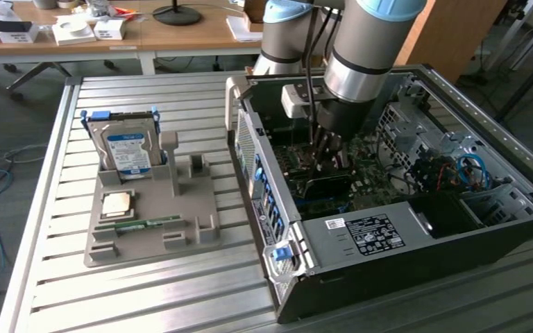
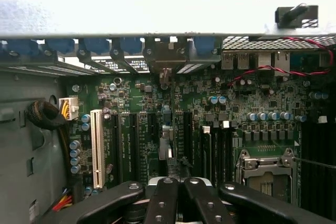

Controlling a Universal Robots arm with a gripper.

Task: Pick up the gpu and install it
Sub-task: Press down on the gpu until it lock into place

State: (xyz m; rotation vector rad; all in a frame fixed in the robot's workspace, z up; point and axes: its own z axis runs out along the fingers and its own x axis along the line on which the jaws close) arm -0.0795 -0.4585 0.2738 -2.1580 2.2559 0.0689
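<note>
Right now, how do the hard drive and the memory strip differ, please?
The hard drive stands upright; the memory strip lies low. The hard drive is boxy with a blue-white label; the memory strip is narrow and green. Both sit on the grey holder, outside the computer case.

Slatted table (image 1: 155, 291): PC case (image 1: 415, 236), parts tray (image 1: 146, 236).

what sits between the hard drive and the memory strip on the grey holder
A square silver processor chip lies between hard drive and memory strip on the grey holder, in the exterior view.
</note>
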